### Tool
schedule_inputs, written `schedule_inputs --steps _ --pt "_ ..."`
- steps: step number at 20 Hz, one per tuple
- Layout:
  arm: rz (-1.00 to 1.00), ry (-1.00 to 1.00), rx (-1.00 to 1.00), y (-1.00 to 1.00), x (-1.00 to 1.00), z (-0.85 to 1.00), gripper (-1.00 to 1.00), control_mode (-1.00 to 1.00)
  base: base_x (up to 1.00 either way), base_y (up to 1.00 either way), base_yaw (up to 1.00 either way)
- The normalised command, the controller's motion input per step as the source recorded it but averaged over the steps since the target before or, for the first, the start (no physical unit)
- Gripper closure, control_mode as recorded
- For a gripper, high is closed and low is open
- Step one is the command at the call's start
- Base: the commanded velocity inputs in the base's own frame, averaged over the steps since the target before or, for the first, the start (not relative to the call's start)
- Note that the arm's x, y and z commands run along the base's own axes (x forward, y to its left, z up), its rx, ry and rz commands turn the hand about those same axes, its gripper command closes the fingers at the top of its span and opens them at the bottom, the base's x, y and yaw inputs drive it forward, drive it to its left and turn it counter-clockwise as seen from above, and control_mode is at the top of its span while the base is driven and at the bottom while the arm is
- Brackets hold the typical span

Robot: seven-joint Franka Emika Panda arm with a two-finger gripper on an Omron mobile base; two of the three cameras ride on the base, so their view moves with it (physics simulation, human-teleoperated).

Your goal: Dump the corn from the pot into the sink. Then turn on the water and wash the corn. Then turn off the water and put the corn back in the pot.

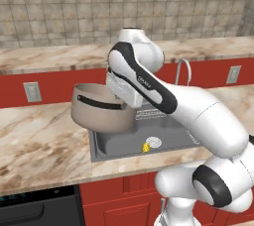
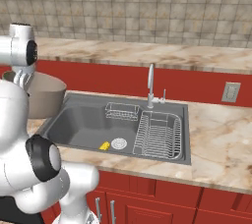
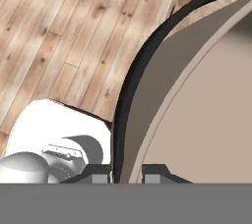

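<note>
The taupe-grey pot (image 1: 99, 110) hangs tilted in the air above the left rim of the dark grey sink (image 1: 115, 143); it also shows at the left of the right base view (image 2: 45, 95). My gripper (image 3: 126, 174) is shut on the pot's wall, one fingertip (image 3: 98, 175) outside and one inside, just above the dark loop handle (image 3: 132, 90). The beige inside of the pot (image 3: 206, 120) shows no corn. The small yellow corn (image 1: 146, 146) lies on the sink floor (image 2: 83, 120) right beside the round silver drain (image 2: 118, 143), and from the right it is seen as corn (image 2: 104, 145).
A curved silver faucet (image 2: 150, 84) stands behind the sink. A wire dish rack (image 2: 158, 134) fills the right basin and a small wire basket (image 2: 121, 111) hangs at the back. Marble counter (image 1: 39, 141) lies left of the sink; an outlet (image 2: 231, 92) is on the red wall.
</note>
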Motion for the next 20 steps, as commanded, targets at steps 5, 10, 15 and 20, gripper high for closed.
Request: schedule_inputs --steps 5,10,15,20 --pt "0.16 -0.12 -0.31 0.23 0.00 0.01 1.00 -1.00 0.00 0.00 0.00" --pt "0.22 -0.09 -0.07 0.00 0.00 0.00 1.00 -1.00 0.00 0.00 0.00" --pt "0.40 -0.30 0.00 0.00 0.00 0.00 1.00 -1.00 0.00 0.00 0.00" --pt "0.38 -0.33 0.01 0.00 -0.04 -0.05 1.00 -1.00 0.00 0.00 0.00"
